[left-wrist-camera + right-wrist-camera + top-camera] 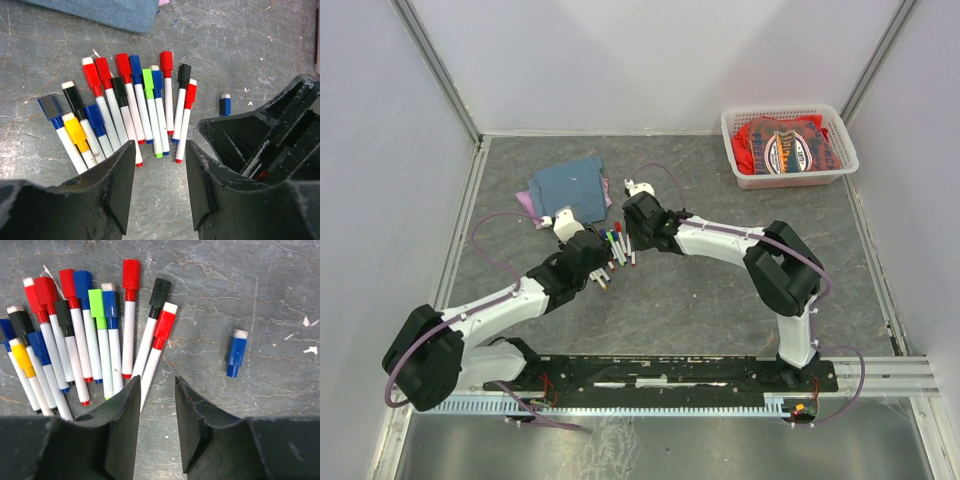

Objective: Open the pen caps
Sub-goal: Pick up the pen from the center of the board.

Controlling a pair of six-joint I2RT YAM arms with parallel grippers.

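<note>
My left gripper (159, 167) hangs with its jaws spread and nothing between them, over the near ends of a fan of pens (134, 110) lying on the grey table (280, 290). My right gripper (156, 395) is spread and empty too, close beside the left one over the same bunch. The pen caps (131, 274) sit on the pens' far ends: red, blue, green, black and yellow. One loose blue cap (236, 353) lies apart, to the right. A blue cloth (100, 10) lies beyond the pens.

Plain white walls (620, 60) close in the grey, marbled table (700, 310) on its left, far and right sides; light is even.
</note>
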